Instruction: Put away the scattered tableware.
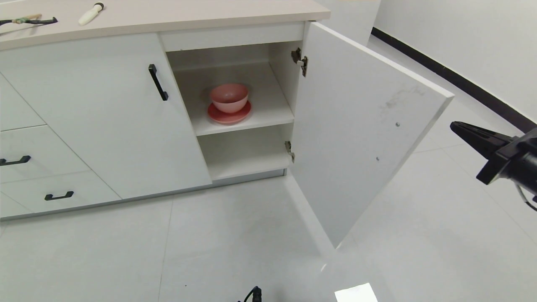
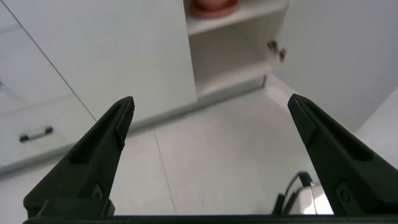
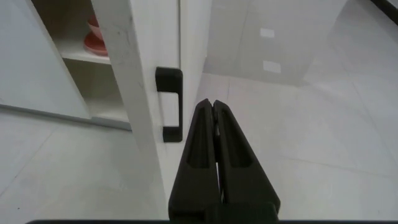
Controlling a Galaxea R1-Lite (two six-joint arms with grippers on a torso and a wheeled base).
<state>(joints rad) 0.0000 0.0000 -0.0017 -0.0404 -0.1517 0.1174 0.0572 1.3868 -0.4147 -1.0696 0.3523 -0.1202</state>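
Right gripper [image 1: 457, 127] is hanging beside the outer face of the open white cabinet door [image 1: 356, 126], its two black fingers pressing fully together and carrying nothing. In the right wrist view its tip is pointing toward the door's black bar handle [image 3: 169, 102], near it but not touching.

Left gripper [image 2: 210, 102] is hovering low over the pale tiled floor [image 2: 205, 162] with its fingers spread wide and nothing between them, facing the cabinet's open compartment.

Inside, a pink plastic bowl [image 1: 229, 97] is sitting upright on a red round plate [image 1: 229, 115], both resting on the upper white shelf [image 1: 268, 113]. On the beige countertop [image 1: 188, 12] above, a white-handled utensil [image 1: 90, 13] and a dark slender utensil with a pale handle [image 1: 27, 19] are lying well apart from the cabinet opening.

Judging by this, the bowl and plate are looking stowed, and the step in hand is probably closing the door. That is calling for the shut right fingers to meet the door's outer face near the handle side and push it round on its hinges. The countertop utensils may be waiting their turn; whether they count as the tableware is unclear.
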